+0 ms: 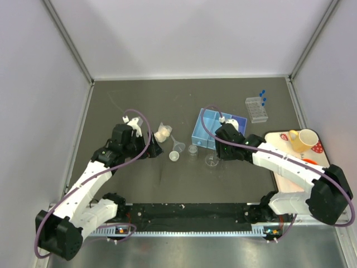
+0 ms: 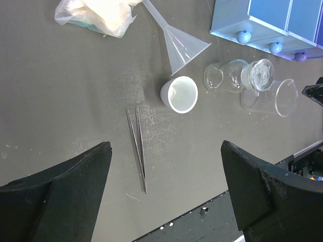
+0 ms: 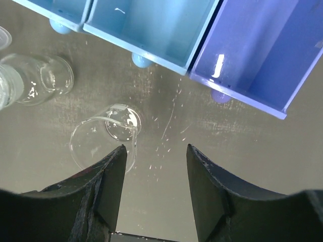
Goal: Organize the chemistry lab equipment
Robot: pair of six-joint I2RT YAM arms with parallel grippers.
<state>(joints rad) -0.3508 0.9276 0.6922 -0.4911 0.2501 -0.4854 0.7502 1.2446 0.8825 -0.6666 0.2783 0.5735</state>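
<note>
Your right gripper [image 3: 155, 151] is hovering half-open and empty beside the upright beaker [image 3: 98, 141], just short of the blue organizer [image 3: 151, 25], probably lining up a grab. Left gripper [image 2: 165, 146] is hanging wide over the tweezers [image 2: 143, 171].

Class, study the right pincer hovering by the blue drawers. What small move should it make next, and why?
Probably a short sideways shift toward the clear beaker, then down. The right pincer stands open over bare table, while the beaker sits just outside one finger, in front of the open blue drawers.
</note>
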